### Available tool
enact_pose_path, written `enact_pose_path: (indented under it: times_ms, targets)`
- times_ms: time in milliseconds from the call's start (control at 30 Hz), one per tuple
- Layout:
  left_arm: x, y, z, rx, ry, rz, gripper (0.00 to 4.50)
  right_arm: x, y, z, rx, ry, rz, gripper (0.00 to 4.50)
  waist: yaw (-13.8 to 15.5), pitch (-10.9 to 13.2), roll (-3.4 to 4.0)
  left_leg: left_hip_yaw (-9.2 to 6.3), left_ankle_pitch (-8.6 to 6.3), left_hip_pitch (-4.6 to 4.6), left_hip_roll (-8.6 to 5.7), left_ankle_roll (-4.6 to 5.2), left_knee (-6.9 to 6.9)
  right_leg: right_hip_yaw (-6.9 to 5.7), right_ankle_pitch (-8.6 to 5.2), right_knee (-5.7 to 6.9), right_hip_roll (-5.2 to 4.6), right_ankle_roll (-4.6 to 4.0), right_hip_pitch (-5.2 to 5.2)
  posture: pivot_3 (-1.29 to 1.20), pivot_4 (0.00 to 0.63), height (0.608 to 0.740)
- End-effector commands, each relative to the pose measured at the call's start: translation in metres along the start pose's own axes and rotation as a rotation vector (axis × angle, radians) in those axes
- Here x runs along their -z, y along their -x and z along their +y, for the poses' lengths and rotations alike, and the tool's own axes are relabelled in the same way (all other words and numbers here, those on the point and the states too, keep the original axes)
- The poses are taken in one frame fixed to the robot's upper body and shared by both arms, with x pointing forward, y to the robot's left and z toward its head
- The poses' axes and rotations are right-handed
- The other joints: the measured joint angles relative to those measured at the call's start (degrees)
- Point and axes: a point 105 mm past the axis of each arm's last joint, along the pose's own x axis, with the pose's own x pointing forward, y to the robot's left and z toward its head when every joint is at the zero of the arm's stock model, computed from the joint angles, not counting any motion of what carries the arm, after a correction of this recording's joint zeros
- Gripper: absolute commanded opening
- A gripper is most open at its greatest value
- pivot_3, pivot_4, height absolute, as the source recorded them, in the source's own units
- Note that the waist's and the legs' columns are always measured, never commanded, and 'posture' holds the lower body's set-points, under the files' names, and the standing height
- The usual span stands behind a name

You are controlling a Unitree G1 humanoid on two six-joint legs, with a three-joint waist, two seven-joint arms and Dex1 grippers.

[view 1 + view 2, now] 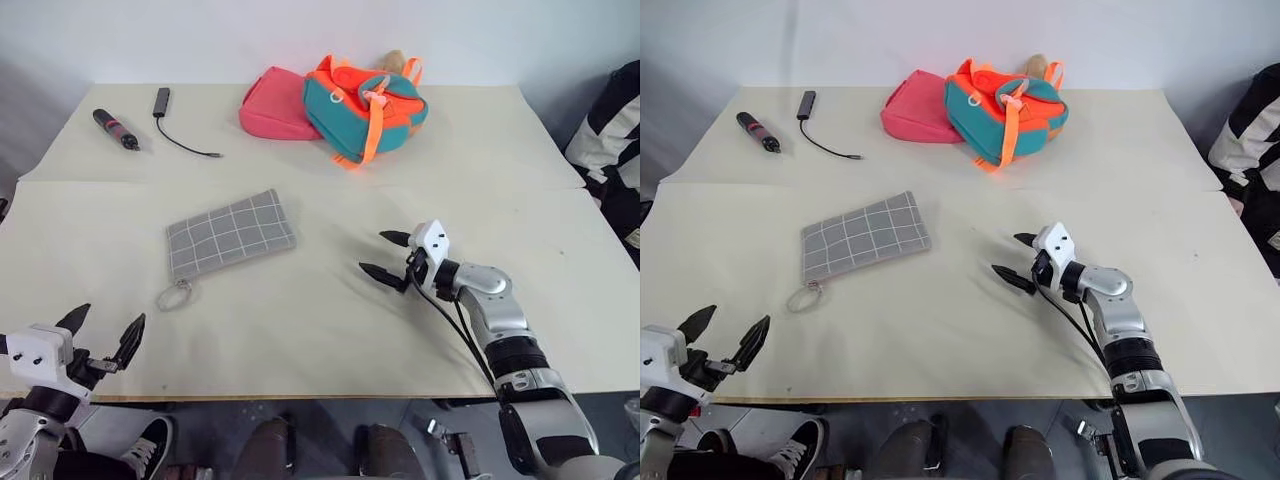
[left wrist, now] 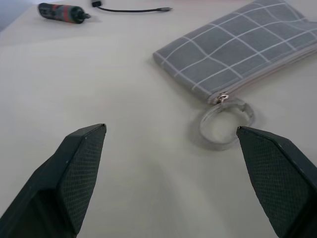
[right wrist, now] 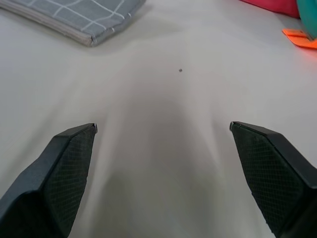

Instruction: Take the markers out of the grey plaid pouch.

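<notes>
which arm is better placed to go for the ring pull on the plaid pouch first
Probably the left. The ring pull lies at the near-left corner of the grey plaid pouch, just ahead of the open left gripper. The open right gripper sits off the pouch's opposite end, farther from the ring.

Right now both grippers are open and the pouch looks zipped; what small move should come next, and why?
Probably ease the left gripper forward toward the ring pull. The pouch lies flat and closed, so no markers can come out until the zipper is worked. The ring lies at the pouch's near corner, just ahead of that open gripper. The right gripper, also open, sits off to the pouch's other side and could pin the fabric afterwards.
</notes>
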Motion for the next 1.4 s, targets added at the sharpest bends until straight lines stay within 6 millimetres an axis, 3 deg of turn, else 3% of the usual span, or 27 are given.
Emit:
enact_pose_path:
  times_ms: [33, 167, 333, 367, 467, 633, 733, 800, 933, 1067, 1333, 1400]
  targets:
    - [-0.007, 0.000, 0.007, -0.013, -0.017, -0.029, 4.49, -0.015, 0.006, -0.007, 0.034, 0.026, -0.045, 4.50, -0.1, 0.0, 0.00, 0.05, 0.00, 0.00, 0.02, 0.00, 0.00, 0.04, 0.01, 0.00, 0.01, -0.01, -0.03, 0.00, 0.150, 0.740]
    - [-0.004, -0.003, 0.010, -0.023, -0.021, 0.003, 4.49, -0.019, 0.003, -0.004, 0.034, 0.023, -0.056, 4.50, -0.1, 0.0, -0.01, 0.13, -0.02, 0.00, 0.12, -0.03, 0.01, 0.13, 0.03, 0.02, 0.01, -0.04, -0.09, 0.00, 0.150, 0.740]
    - [-0.006, -0.008, 0.014, -0.033, -0.067, -0.013, 4.49, -0.037, -0.019, 0.004, 0.041, -0.006, -0.139, 4.50, -0.1, 0.0, -0.04, 0.26, -0.06, 0.00, 0.29, -0.11, 0.01, 0.23, 0.08, 0.02, 0.05, -0.15, -0.20, 0.00, 0.150, 0.740]
    - [-0.007, -0.009, 0.017, -0.043, -0.083, -0.016, 4.50, -0.041, -0.026, 0.007, 0.039, -0.024, -0.159, 4.32, -0.1, 0.0, -0.04, 0.33, -0.06, -0.01, 0.32, -0.12, 0.01, 0.27, 0.09, 0.04, 0.07, -0.17, -0.26, 0.00, 0.150, 0.740]
    - [-0.005, -0.018, 0.028, -0.078, -0.141, -0.002, 4.50, -0.057, -0.057, 0.028, -0.004, -0.048, -0.218, 3.61, -0.5, 0.0, -0.08, 0.62, -0.04, -0.02, 0.44, -0.17, 0.00, 0.33, 0.14, 0.31, 0.10, -0.27, -0.58, 0.00, 0.150, 0.740]
    - [-0.005, -0.034, 0.043, -0.091, -0.301, 0.020, 4.50, -0.076, -0.112, 0.060, -0.057, -0.039, -0.254, 1.75, -1.7, -0.1, -0.19, 0.77, 0.02, -0.01, 0.47, -0.21, 0.00, 0.32, 0.18, 0.64, 0.17, -0.35, -0.80, 0.00, 0.150, 0.740]
    - [-0.008, -0.047, 0.046, -0.083, -0.370, 0.009, 4.50, -0.087, -0.133, 0.072, -0.091, -0.026, -0.269, 0.65, -1.7, -0.2, -0.27, 0.96, 0.03, 0.00, 0.45, -0.19, 0.00, 0.31, 0.21, 1.05, 0.18, -0.40, -0.99, 0.00, 0.150, 0.740]
    - [-0.008, -0.054, 0.043, -0.054, -0.427, 0.006, 4.50, -0.083, -0.144, 0.078, -0.102, 0.026, -0.220, 0.03, -1.6, -0.2, -0.35, 1.00, 0.02, 0.00, 0.44, -0.17, 0.00, 0.26, 0.22, 1.11, 0.14, -0.41, -1.05, 0.00, 0.150, 0.740]
    - [-0.001, -0.068, 0.044, -0.026, -0.556, 0.030, 4.50, -0.059, -0.161, 0.087, -0.068, 0.164, -0.061, 0.03, -1.7, -0.3, -0.57, 1.26, 0.01, -0.03, 0.44, -0.17, -0.09, 0.20, 0.24, 1.29, 0.03, -0.45, -1.35, 0.00, 0.150, 0.740]
    - [-0.001, -0.074, 0.050, 0.011, -0.737, 0.045, 4.50, -0.032, -0.164, 0.090, -0.039, 0.234, 0.071, 0.03, -2.4, -0.4, -0.67, 1.51, 0.03, -0.04, 0.49, -0.19, -0.19, 0.18, 0.26, 1.42, 0.00, -0.49, -1.60, 0.00, 0.150, 0.740]
    - [0.000, -0.083, 0.044, 0.173, -0.989, 0.027, 4.50, -0.033, -0.161, 0.083, -0.026, 0.195, 0.051, 0.03, -2.9, -0.4, -0.63, 1.58, 0.05, 0.02, 0.56, -0.24, -0.23, 0.18, 0.30, 1.49, -0.06, -0.56, -1.67, 0.00, 0.150, 0.740]
    - [0.005, -0.090, 0.033, 0.238, -0.983, 0.017, 4.50, -0.034, -0.161, 0.082, -0.019, 0.187, 0.047, 0.03, -2.9, -0.4, -0.63, 1.60, 0.05, 0.03, 0.58, -0.23, -0.23, 0.19, 0.31, 1.48, -0.08, -0.58, -1.67, 0.00, 0.150, 0.740]
